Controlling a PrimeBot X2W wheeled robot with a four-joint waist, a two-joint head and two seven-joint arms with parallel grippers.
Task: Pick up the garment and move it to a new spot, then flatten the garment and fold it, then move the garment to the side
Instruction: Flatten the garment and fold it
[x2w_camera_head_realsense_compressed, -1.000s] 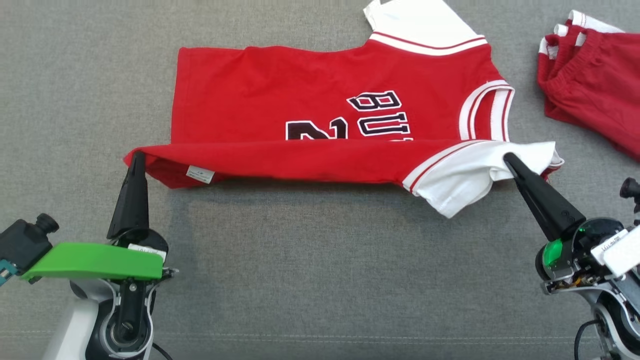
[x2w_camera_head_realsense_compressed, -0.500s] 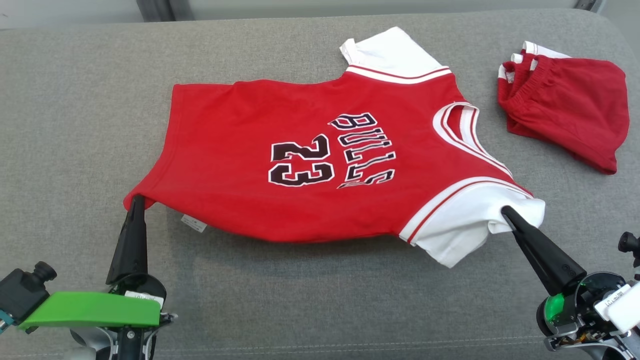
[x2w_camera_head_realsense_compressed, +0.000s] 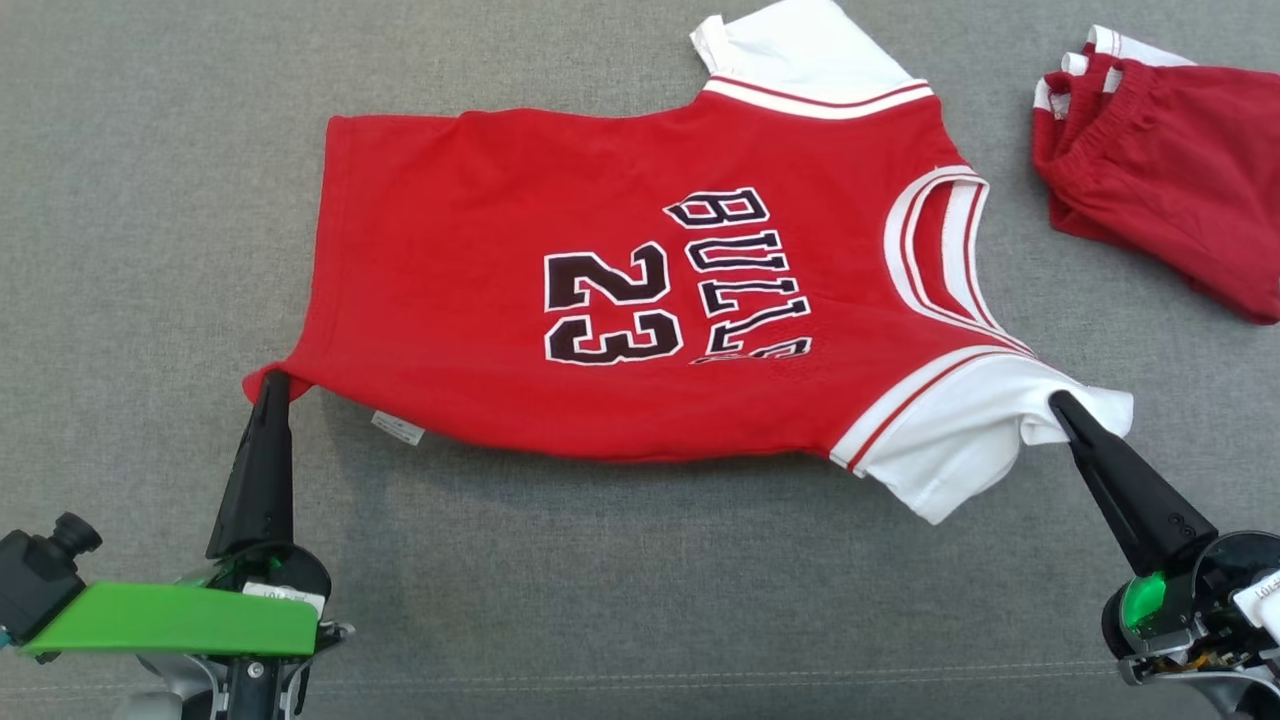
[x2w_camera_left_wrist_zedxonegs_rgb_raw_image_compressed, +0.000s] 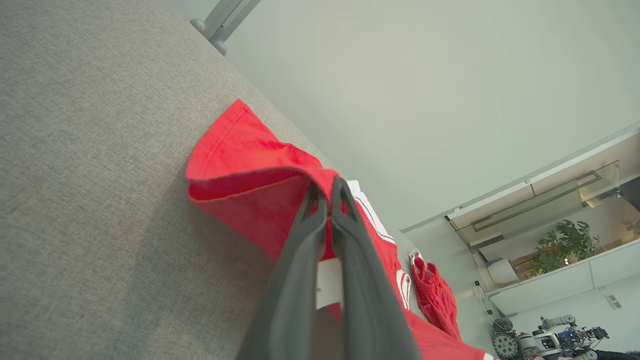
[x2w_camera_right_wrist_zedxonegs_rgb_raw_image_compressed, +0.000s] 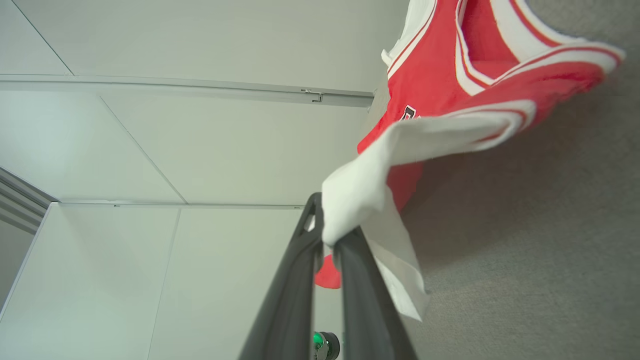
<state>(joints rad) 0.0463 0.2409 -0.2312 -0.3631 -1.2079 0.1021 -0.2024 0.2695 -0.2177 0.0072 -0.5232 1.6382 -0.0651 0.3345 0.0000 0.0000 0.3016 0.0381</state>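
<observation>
The garment (x2w_camera_head_realsense_compressed: 620, 300) is a red jersey with white sleeves and black "BULLS 23" lettering, spread front-up across a grey cushioned surface (x2w_camera_head_realsense_compressed: 620, 560). My left gripper (x2w_camera_head_realsense_compressed: 272, 385) is shut on its near hem corner, seen close in the left wrist view as red cloth (x2w_camera_left_wrist_zedxonegs_rgb_raw_image_compressed: 260, 200) pinched between the fingertips (x2w_camera_left_wrist_zedxonegs_rgb_raw_image_compressed: 324, 192). My right gripper (x2w_camera_head_realsense_compressed: 1060, 405) is shut on the near white sleeve; the right wrist view shows that sleeve (x2w_camera_right_wrist_zedxonegs_rgb_raw_image_compressed: 370, 190) clamped at the tips (x2w_camera_right_wrist_zedxonegs_rgb_raw_image_compressed: 327, 235). The near edge hangs slightly lifted, casting a shadow beneath it.
A bunched pair of red shorts (x2w_camera_head_realsense_compressed: 1170, 150) with white trim lies at the far right, close to the jersey's collar. Bare grey cushion extends to the left of the jersey and in front of it, between my two arms.
The near half of the jersey, folded under a second ago, has been drawn toward me and opened out, so the full lettering shows. The camera has also shifted. Both grips hold unchanged.
</observation>
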